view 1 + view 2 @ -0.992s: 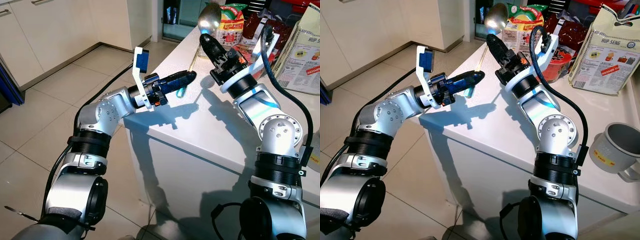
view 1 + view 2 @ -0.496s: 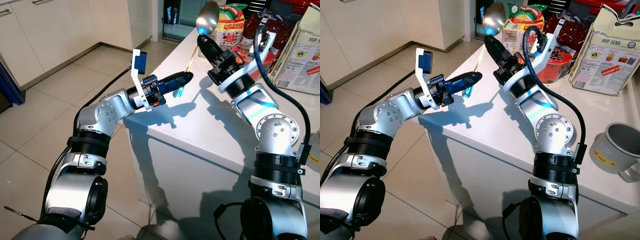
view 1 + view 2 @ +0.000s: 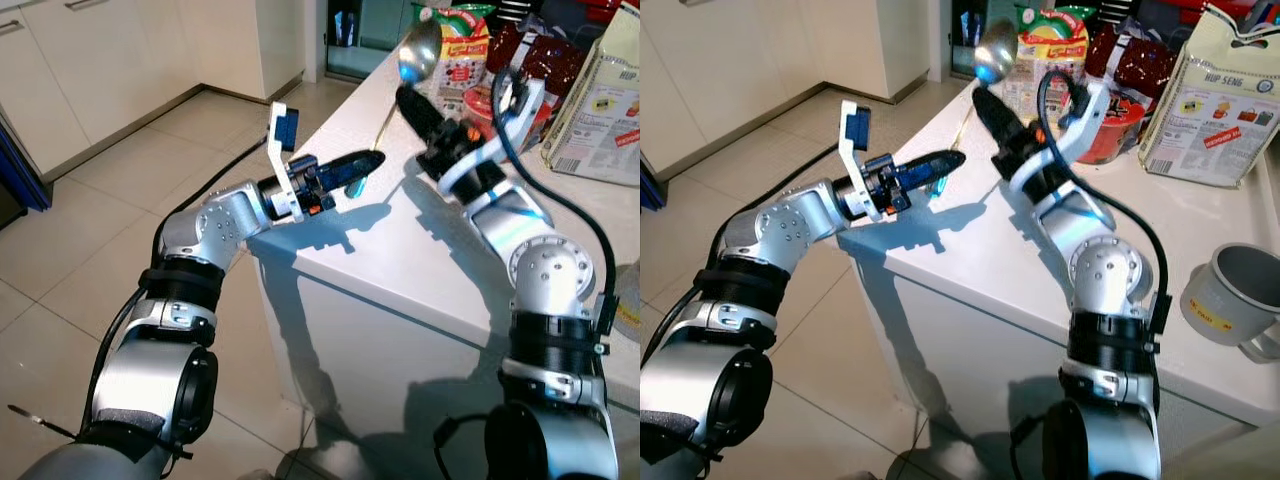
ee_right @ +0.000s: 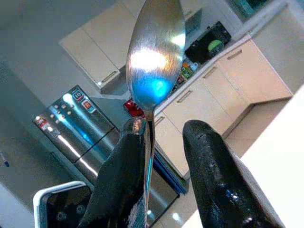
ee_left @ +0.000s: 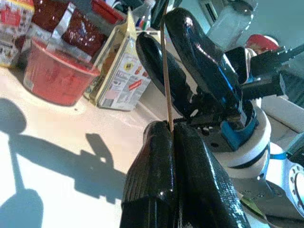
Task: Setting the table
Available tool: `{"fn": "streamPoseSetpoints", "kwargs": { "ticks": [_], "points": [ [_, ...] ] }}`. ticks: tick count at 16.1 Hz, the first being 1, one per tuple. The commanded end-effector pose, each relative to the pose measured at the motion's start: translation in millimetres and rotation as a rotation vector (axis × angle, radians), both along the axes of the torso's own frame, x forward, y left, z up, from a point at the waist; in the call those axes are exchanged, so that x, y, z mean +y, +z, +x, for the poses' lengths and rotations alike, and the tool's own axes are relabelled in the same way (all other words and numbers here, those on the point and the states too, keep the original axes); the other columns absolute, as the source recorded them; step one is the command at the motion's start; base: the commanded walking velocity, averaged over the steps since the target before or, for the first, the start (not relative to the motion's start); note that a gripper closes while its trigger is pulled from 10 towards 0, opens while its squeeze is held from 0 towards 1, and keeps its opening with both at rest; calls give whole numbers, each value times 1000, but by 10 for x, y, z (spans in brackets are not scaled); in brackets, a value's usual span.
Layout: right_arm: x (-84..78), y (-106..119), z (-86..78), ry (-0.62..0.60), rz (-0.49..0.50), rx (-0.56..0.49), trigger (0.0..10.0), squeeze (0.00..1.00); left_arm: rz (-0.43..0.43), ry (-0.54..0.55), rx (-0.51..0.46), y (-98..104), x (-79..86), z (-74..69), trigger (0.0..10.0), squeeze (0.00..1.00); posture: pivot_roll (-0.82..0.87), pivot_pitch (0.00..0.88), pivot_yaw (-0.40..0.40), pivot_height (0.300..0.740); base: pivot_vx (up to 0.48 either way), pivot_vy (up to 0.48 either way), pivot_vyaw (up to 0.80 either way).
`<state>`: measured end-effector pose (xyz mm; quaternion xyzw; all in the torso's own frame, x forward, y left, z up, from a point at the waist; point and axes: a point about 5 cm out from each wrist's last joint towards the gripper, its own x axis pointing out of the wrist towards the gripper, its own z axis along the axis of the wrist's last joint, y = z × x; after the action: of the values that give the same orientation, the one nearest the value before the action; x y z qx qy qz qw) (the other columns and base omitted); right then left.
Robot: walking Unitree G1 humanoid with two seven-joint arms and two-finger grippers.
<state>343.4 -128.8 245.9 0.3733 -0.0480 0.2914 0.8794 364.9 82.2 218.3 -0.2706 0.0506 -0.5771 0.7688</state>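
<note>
The spoon (image 3: pixel 416 52) stood bowl-up above the desk (image 3: pixel 420 240), its handle pinched together in the left gripper (image 3: pixel 362 165). The right gripper (image 3: pixel 412 100) flanked the neck with jaws apart, seemingly mid-handover between arms.

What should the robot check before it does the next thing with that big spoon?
1. Left end effector shut on the spoon's thin handle: ok.
2. Right end effector gripping the spoon: not ok. Its fingers are apart and the spoon leans on just one.
3. Spoon held up off the counter: ok.
4. Bare counter below to set the spoon on: ok.
5. Right arm clear of the red bowl behind it: cannot tell, they look very close.
6. Grey cup away from both arms: ok.
</note>
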Motion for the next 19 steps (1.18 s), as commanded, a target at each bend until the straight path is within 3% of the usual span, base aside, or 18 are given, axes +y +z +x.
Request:
{"fn": "streamPoseSetpoints", "kwargs": {
  "ticks": [1, 2, 3, 8, 12, 13, 16, 17, 18, 19],
  "points": [
    [-69, -229, 31, -48, -49, 125, 10000, 0, -67, -16, -153, 397, -32, 25, 0, 0, -42, 0, 59, 740, 0, 0, 0],
    [-76, -230, 33, -45, -34, 126, 10000, 0, -70, -20, -151, 400, -38, 28, 0, 0, -46, 0, 65, 740, 0, 0, 0],
    [-89, -219, 33, -45, -8, 126, 10000, 1000, -71, -26, -150, 397, -51, 27, 0, 0, -46, 0, 66, 740, 0, 0, 0],
    [-123, -252, 30, -37, 7, 138, 10000, 1000, -73, -8, -149, 383, -14, 48, 0, 0, -36, 0, 56, 740, 0, 0, 0],
    [-252, -416, -35, -108, -61, 209, 10000, 988, -87, 58, -149, 429, 64, 104, 0, 0, -33, 0, 49, 740, 0, 0, 0],
    [-296, -437, -84, -126, -72, 216, 10000, 0, -72, 86, -149, 409, 81, 117, 0, 0, -32, 0, 47, 740, 0, 0, 0],
    [-400, -389, -191, -155, -56, 205, 10000, 0, 12, 209, -163, 351, 113, 187, 0, 0, -24, 0, 42, 740, 0, 0, 0],
    [-432, -357, -250, -169, -54, 195, 10000, 0, 66, 269, -179, 331, 120, 211, 0, 0, -20, 0, 42, 740, 0, 0, 0],
    [-419, -294, -328, -174, -59, 169, 10000, 0, 179, 322, -235, 296, 98, 207, 0, 0, -17, 0, 44, 740, 0, 0, 0],
    [-382, -237, -359, -169, -60, 142, 10000, 0, 220, 344, -269, 304, 95, 188, 0, 0, -17, 0, 46, 740, 0, 0, 0]
  ]
}}
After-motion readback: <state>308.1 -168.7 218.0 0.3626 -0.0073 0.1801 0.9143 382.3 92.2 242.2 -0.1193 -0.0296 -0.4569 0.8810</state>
